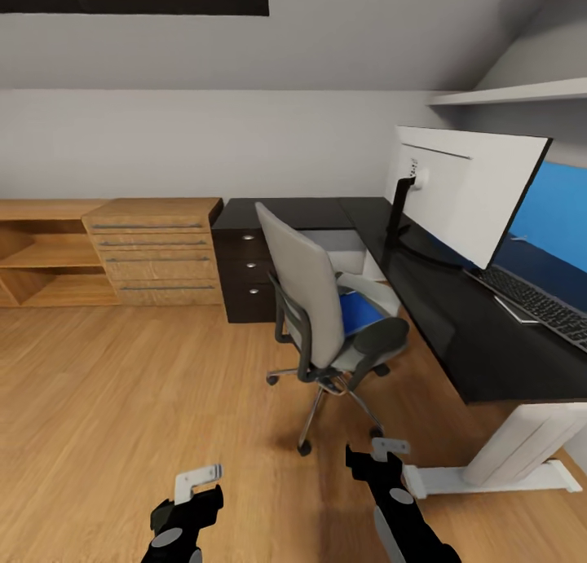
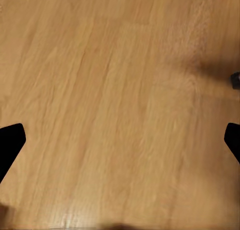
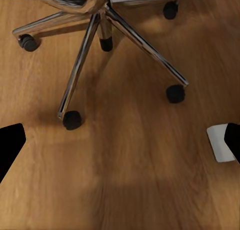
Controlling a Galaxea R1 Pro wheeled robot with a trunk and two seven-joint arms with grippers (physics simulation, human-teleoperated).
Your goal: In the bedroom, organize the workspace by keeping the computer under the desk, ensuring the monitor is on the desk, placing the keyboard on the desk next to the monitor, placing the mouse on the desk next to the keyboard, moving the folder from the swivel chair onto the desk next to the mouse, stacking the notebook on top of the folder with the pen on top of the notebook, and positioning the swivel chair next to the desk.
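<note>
**Claws low over floor, chair ahead**

Left claw [image 1: 198,483] and right claw [image 1: 377,455] both spread, empty. Swivel chair [image 1: 326,318] beside the surface [image 1: 456,335], blue folder [image 1: 357,312] on its seat. Monitor [image 1: 469,190] and keyboard [image 1: 542,301] on top.

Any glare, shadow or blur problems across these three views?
Head view: even, flat lighting; the desk top is glossy and mirrors the monitor; soft render, no motion blur. Left wrist view: blurry wood floor with a faint dark shadow patch near one edge. Right wrist view: the swivel chair base shows chrome highlights and casts a soft shadow on the floor.
</note>
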